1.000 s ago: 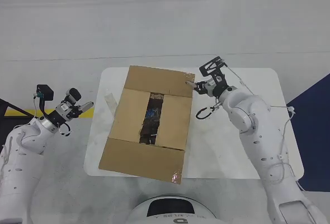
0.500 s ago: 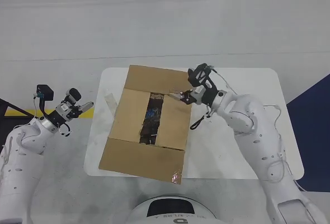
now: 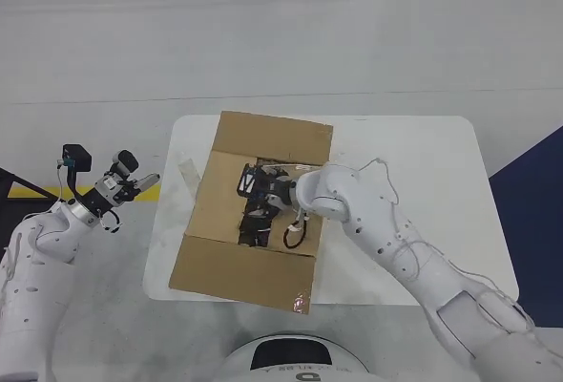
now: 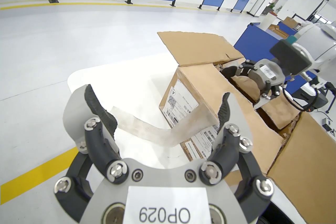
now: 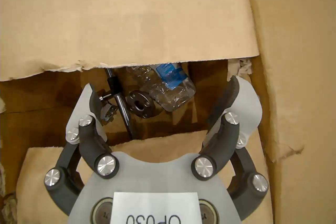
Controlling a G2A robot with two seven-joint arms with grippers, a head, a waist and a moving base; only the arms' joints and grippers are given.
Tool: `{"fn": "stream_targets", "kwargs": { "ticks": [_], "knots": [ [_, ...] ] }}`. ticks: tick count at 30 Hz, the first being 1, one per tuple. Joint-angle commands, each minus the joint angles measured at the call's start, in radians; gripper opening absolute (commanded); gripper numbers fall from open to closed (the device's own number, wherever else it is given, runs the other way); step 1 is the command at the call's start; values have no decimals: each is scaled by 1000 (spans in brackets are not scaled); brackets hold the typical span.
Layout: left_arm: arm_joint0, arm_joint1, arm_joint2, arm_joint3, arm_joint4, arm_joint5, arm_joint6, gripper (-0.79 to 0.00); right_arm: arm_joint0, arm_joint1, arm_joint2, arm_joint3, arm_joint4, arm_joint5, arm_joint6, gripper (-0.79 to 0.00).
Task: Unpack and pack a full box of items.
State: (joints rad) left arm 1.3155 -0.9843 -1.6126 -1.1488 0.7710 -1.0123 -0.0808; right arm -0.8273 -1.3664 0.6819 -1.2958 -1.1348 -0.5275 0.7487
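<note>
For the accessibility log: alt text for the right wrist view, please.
The open right gripper hangs over the gap between the flaps of the cardboard box, above a crumpled plastic bottle, a black metal flange and a metal rod inside.

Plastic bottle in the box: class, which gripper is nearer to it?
Right. The right gripper hangs open at the opening of the box, just above the bottle; the left gripper is beyond the edge of the table.

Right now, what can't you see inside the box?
- Right wrist view: a cardboard flap hides most of the plastic bottle.
- Right wrist view: the metal parts are dark and partly behind the right hand.
- Top view: the right arm covers much of the box opening.
</note>
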Motion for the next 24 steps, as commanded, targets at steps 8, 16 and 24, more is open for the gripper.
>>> {"fn": "stream_targets", "kwargs": {
  "ticks": [8,16,24],
  "knots": [
    [0,0,0,0,0,0,0,0,96,-63,-32,99,154,23,-119,-376],
    [0,0,0,0,0,0,0,0,111,-87,-44,61,207,38,-168,-428],
    [-2,7,-78,57,-196,55,24,0,190,-165,-169,140,226,50,-163,-422]
  ]
}}
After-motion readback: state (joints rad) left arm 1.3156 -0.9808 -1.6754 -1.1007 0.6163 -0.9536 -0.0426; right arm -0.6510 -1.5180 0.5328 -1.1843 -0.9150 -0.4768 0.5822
